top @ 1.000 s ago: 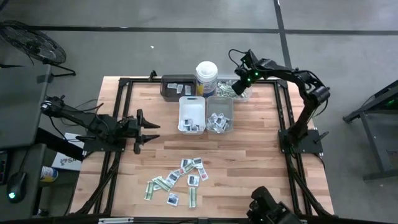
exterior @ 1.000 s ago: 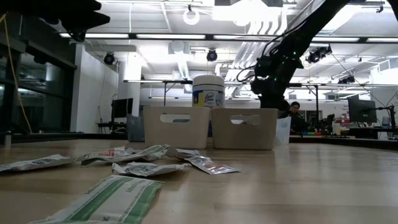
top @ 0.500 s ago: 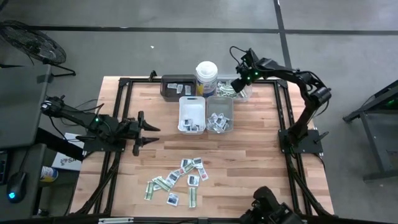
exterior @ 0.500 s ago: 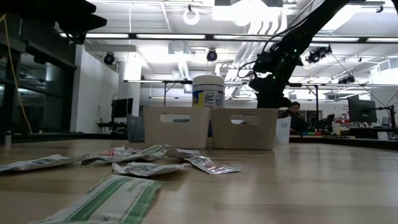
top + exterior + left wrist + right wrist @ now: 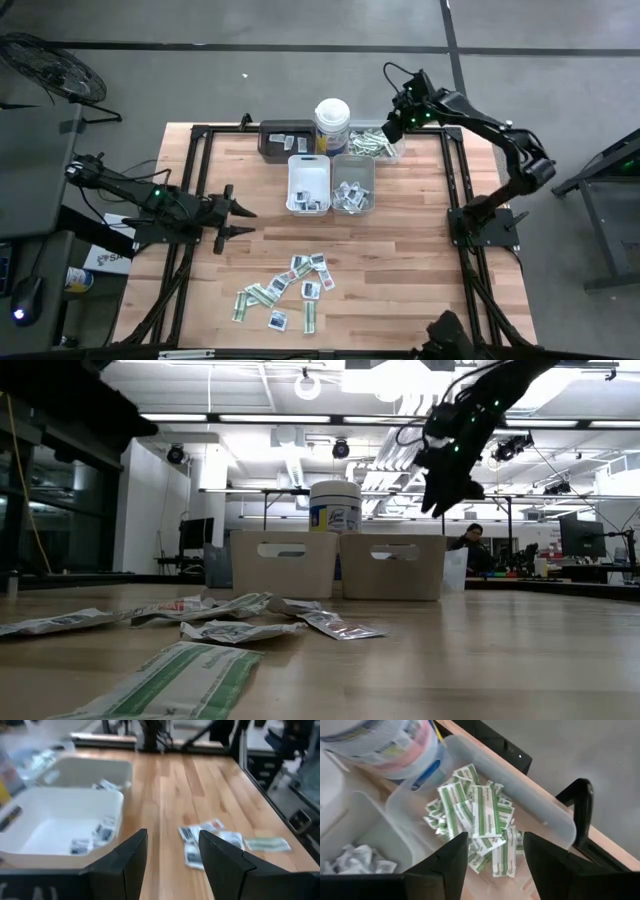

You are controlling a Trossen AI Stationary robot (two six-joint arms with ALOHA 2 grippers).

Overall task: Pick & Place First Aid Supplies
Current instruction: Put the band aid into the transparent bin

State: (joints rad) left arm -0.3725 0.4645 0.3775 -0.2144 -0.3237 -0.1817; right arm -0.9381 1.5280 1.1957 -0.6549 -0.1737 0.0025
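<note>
The first aid supplies lie as a loose pile (image 5: 285, 290) of white sachets and green-and-white strips on the wood near the table's front edge; they also show in the low view (image 5: 230, 618). More green-and-white strips (image 5: 479, 822) fill the clear tray (image 5: 378, 142) at the back. My right gripper (image 5: 390, 130) hangs open above that tray with nothing between its fingers (image 5: 495, 857). My left gripper (image 5: 245, 219) stands open over the table's left part, also with nothing in it (image 5: 172, 852), pointing toward the white tray (image 5: 60, 820).
At the back stand a dark tray (image 5: 283, 138), a tall white canister (image 5: 332, 124), a white tray (image 5: 309, 183) and a grey tray (image 5: 353, 184), each tray holding a few sachets. Bare wood lies between the trays and the pile. A black frame edges the table.
My right gripper has risen out of the clear tray and now hangs well above it, a little farther toward the table's far right corner. My left gripper has tipped slightly downward and moved a little lower.
</note>
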